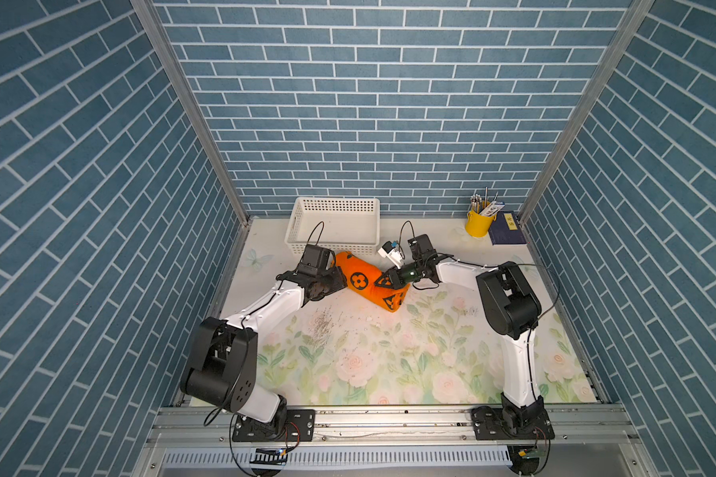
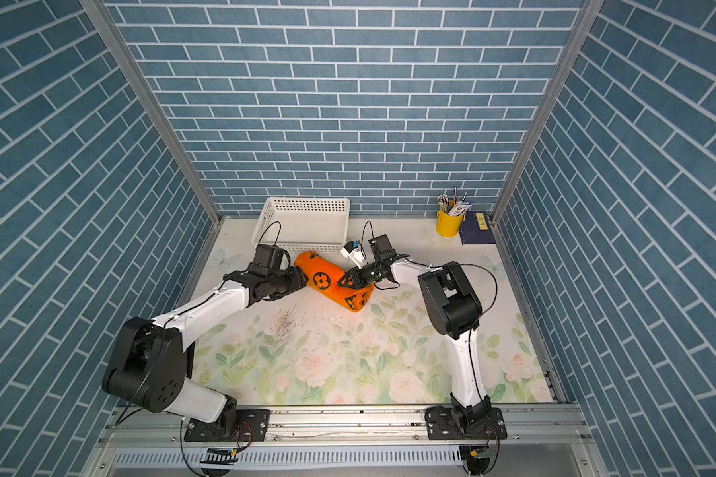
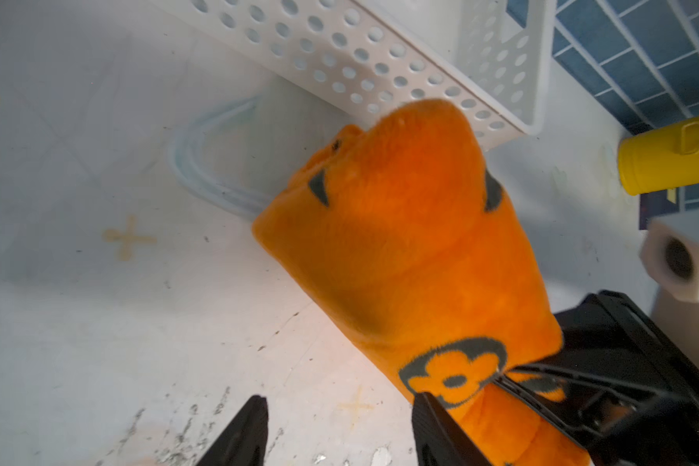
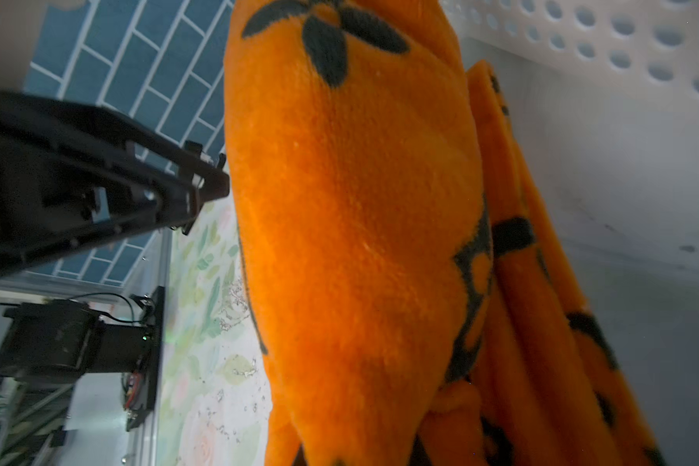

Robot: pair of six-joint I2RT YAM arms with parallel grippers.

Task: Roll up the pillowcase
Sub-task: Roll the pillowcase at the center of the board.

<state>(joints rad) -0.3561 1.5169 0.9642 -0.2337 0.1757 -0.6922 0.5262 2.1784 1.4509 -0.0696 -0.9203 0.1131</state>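
The pillowcase (image 1: 360, 281) (image 2: 323, 281) lies rolled into a thick orange bundle with black flower prints, bent in the middle, just in front of the white basket. My left gripper (image 1: 340, 281) (image 3: 340, 403) is open at the roll's left end. Bare table shows between its fingers, and one fingertip (image 3: 426, 403) rests against the fabric (image 3: 400, 242). My right gripper (image 1: 387, 283) (image 2: 348, 281) is shut on the roll's right half, where the fabric bunches. In the right wrist view the plush pillowcase (image 4: 360, 201) fills much of the picture and hides most of the jaws.
The white perforated basket (image 1: 333, 225) (image 3: 360, 60) stands close behind the roll. A yellow cup of pens (image 1: 478, 223) and a dark blue book (image 1: 507, 233) sit at the back right corner. The floral table cover (image 1: 389, 355) stretches toward the front rail.
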